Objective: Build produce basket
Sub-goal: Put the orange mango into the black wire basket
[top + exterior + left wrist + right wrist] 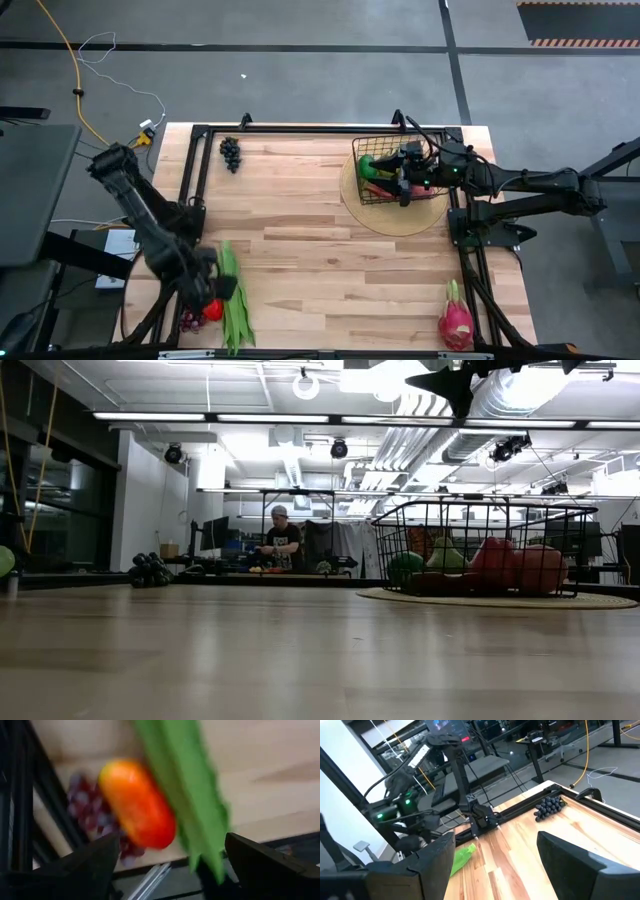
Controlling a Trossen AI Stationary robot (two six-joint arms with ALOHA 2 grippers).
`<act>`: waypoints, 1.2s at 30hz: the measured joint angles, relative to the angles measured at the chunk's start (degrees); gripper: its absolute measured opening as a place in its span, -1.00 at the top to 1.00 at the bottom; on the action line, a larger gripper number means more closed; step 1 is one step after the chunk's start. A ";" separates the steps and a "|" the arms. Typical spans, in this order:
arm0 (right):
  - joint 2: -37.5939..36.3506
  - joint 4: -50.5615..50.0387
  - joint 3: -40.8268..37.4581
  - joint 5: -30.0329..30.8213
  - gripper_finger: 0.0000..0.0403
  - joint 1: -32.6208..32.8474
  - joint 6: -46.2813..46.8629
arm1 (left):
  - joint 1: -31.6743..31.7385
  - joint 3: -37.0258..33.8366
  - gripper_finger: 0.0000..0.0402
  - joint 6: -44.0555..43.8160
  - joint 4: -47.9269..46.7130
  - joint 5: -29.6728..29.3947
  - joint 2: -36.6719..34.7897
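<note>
The black wire basket (395, 168) stands on a round tan mat (372, 212) at the far right; in the low view the basket (485, 550) holds green, red and orange produce. My right gripper (403, 186) hangs open over the basket, with nothing between its fingers (495, 865). My left gripper (214, 292) is open at the near left, above the long green leaves (185, 795), a red-orange fruit (137, 802) and purple grapes (90, 815) that lie on the table. Whether it touches the leaves, I cannot tell.
A dark grape bunch (231, 152) lies at the far left and also shows in the right wrist view (550, 806). A pink dragon fruit (456, 318) lies at the near right corner. A black frame (190, 180) runs along the table's edges. A person (283, 540) sits far behind the table.
</note>
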 joint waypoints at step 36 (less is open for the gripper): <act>0.00 -1.25 0.00 -0.11 -0.36 -0.02 0.96 | -0.28 0.00 -0.75 -1.22 1.55 4.71 20.28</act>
